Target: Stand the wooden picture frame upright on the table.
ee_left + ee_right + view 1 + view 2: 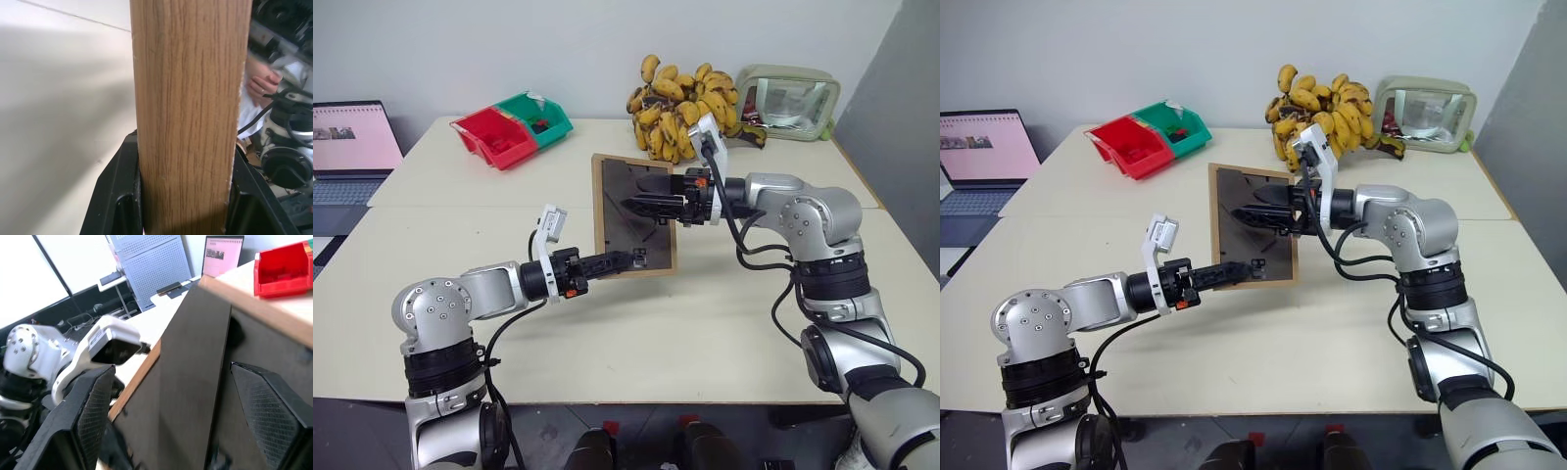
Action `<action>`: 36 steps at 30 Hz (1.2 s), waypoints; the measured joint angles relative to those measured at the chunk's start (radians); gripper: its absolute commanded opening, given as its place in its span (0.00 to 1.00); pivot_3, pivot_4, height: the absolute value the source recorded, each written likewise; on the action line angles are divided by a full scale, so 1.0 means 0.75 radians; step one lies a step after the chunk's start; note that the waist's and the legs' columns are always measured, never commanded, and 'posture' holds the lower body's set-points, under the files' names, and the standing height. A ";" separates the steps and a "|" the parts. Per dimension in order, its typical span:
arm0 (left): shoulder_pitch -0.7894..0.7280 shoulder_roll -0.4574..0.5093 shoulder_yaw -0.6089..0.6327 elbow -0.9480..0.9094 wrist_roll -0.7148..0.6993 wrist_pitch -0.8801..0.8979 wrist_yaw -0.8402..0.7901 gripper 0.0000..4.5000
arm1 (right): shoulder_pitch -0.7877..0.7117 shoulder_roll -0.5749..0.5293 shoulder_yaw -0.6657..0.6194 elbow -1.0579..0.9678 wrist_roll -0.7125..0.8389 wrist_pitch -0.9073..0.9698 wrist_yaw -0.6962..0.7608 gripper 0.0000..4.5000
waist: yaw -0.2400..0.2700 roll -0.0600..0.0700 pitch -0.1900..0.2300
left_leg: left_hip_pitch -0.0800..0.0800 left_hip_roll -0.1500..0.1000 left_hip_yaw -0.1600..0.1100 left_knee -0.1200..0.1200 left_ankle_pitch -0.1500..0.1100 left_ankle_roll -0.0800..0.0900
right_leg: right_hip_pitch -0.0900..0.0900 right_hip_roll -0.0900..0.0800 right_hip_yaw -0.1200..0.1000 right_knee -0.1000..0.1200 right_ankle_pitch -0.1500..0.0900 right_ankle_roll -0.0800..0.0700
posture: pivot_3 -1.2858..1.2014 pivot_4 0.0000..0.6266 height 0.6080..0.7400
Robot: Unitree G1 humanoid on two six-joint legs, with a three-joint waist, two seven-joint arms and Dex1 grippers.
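- Pale cream table (636, 333) with a seam across its middle, set against a plain grey-white wall; a laptop (350, 147) sits off its far left corner.
- Left gripper (625, 260) reaches rightward and a little forward, roughly level, its black fingers clamped tight on the lower edge of the wooden picture frame (617, 191).
- That frame is held up off the tabletop, nearly vertical, dark brown back facing the robot.
- Right gripper (641, 204) comes in level from the right, pointing left at the frame's back; its fingers (90, 416) stand spread apart on either side of the fold-out stand (188, 396), holding nothing.
- Farther back: red and green bins (512, 128), a heap of bananas (683, 108) and a green-rimmed case (787, 103).
- Left wrist view shows a person's hand (261, 83) beyond the frame's light wood edge.
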 measured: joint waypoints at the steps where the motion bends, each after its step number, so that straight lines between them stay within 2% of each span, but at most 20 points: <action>1: 0.003 0.007 0.001 0.000 -0.001 -0.001 0.000 0.29 | -0.012 0.020 0.001 0.017 -0.004 -0.011 -0.003 0.88 | 0.000 0.000 0.000 | 0.000 0.000 0.000 0.000 0.000 0.000 | 0.000 0.000 0.000 0.000 0.000 0.000 | 0.52 0.24 1.00; 5: 0.022 0.021 0.001 -0.007 -0.022 -0.013 -0.007 0.29 | -0.025 0.042 0.009 0.009 0.015 0.003 0.020 0.88 | 0.001 0.000 0.000 | -0.002 0.000 -0.001 0.000 0.000 0.000 | -0.001 -0.001 -0.001 -0.001 0.000 0.000 | 0.52 0.24 1.00; 9: 0.049 0.037 0.001 -0.030 -0.049 -0.015 -0.008 0.29 | -0.001 -0.014 0.010 -0.072 0.060 0.045 0.097 0.88 | 0.005 0.000 0.000 | -0.003 0.000 -0.002 0.000 0.000 0.000 | -0.002 -0.001 -0.002 -0.001 0.000 0.000 | 0.52 0.24 1.00; 12: 0.088 -0.002 0.001 -0.068 -0.071 -0.028 0.029 0.29 | 0.072 -0.084 -0.004 -0.147 0.130 0.097 0.160 0.88 | 0.010 0.000 0.000 | -0.004 0.000 -0.002 0.000 0.000 0.000 | -0.001 -0.001 -0.001 -0.003 0.000 0.000 | 0.52 0.24 1.00; 21: 0.167 -0.054 0.022 -0.132 -0.231 -0.037 0.156 0.29 | 0.173 -0.169 -0.128 -0.351 0.335 0.264 0.144 0.88 | 0.006 0.000 0.000 | -0.004 0.000 -0.002 0.000 0.000 0.000 | -0.002 -0.001 -0.001 -0.001 0.000 0.000 | 0.52 0.24 1.00; 28: 0.205 -0.041 0.009 -0.129 -0.287 -0.048 0.223 0.29 | 0.310 -0.344 -0.100 -0.402 0.259 0.202 0.126 0.88 | 0.014 0.000 0.000 | -0.005 0.000 -0.001 0.001 0.000 0.000 | -0.002 -0.001 -0.001 -0.003 0.000 0.000 | 0.52 0.24 1.00; 29: 0.207 -0.034 0.006 -0.128 -0.299 -0.049 0.225 0.29 | 0.331 -0.374 -0.100 -0.397 0.239 0.183 0.126 0.92 | 0.015 0.000 0.000 | -0.005 0.000 -0.001 0.001 0.000 0.000 | -0.002 -0.001 -0.001 -0.003 0.000 0.000 | 0.52 0.24 1.00; 31: 0.220 -0.006 0.007 -0.123 -0.332 -0.049 0.228 0.29 | 0.370 -0.429 -0.115 -0.369 0.213 0.157 0.116 0.98 | 0.015 0.000 0.000 | -0.005 0.000 -0.001 0.001 0.000 0.000 | -0.002 -0.001 -0.001 -0.003 0.000 0.000 | 0.52 0.24 1.00; 36: 0.252 0.102 0.011 -0.069 -0.453 -0.040 0.252 0.29 | 0.420 -0.531 -0.209 -0.313 0.168 0.088 0.092 0.98 | 0.014 0.000 0.000 | -0.005 0.000 -0.001 0.000 0.000 0.000 | -0.002 0.000 -0.001 -0.003 0.000 0.001 | 0.52 0.24 1.00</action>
